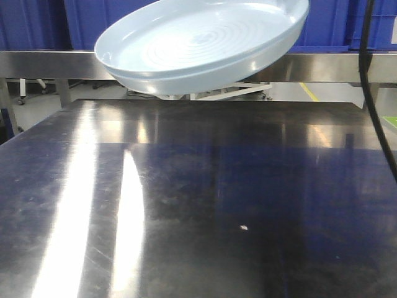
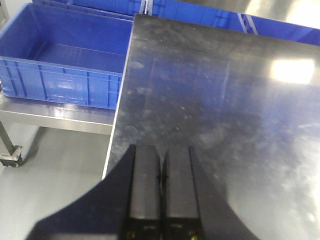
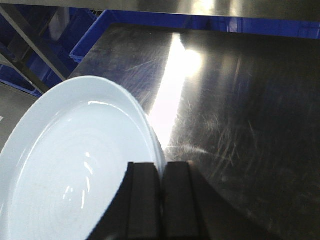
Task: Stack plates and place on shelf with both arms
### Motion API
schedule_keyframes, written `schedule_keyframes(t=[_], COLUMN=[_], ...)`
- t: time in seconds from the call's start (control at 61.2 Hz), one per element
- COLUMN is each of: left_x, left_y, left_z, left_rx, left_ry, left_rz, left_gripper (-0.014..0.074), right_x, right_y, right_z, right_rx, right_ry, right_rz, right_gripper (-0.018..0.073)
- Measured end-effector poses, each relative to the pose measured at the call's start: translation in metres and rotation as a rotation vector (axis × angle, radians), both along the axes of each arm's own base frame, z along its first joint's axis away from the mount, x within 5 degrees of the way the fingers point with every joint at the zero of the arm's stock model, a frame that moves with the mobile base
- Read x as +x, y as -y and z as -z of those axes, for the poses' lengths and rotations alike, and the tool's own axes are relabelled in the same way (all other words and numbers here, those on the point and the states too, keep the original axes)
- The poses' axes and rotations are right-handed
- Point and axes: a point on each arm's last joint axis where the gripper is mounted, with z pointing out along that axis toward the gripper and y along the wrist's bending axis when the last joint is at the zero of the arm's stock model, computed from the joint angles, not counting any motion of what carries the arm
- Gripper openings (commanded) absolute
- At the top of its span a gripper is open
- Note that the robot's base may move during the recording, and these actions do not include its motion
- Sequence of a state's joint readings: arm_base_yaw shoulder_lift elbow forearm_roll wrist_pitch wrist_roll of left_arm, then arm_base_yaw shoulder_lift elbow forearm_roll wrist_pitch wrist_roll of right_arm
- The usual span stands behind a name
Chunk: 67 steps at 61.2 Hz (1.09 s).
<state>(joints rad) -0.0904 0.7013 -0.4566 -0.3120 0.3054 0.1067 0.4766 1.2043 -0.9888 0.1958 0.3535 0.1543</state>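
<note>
Plates (image 1: 198, 49) aloft, rim in right jaws

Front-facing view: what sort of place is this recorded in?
Probably a factory or warehouse-style workspace: a scratched steel table, blue plastic storage crates on a wheeled metal rack, and a yellow floor line painted on grey flooring.

Pale bluish-white plates (image 1: 205, 43), blue crates (image 2: 65, 65)

Blocky matte-black fingers (image 2: 146, 195), paired and flat-faced; thin black cable (image 1: 366, 62).
</note>
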Motion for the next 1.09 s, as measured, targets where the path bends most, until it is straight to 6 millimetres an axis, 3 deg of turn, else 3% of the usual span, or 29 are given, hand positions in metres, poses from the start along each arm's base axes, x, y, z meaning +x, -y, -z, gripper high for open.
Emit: schedule_keyframes(t=[1.094], left_x=[0.0001], left_y=[0.0000], left_z=[-0.0001], left_rx=[0.000], left_ry=[0.002], left_rz=[-0.001], left_gripper=[0.0086], right_x=[0.0000], right_y=[0.0000], right_z=[0.0000], right_rx=[0.000], right_ry=[0.000], right_rz=[0.000], right_gripper=[0.0056])
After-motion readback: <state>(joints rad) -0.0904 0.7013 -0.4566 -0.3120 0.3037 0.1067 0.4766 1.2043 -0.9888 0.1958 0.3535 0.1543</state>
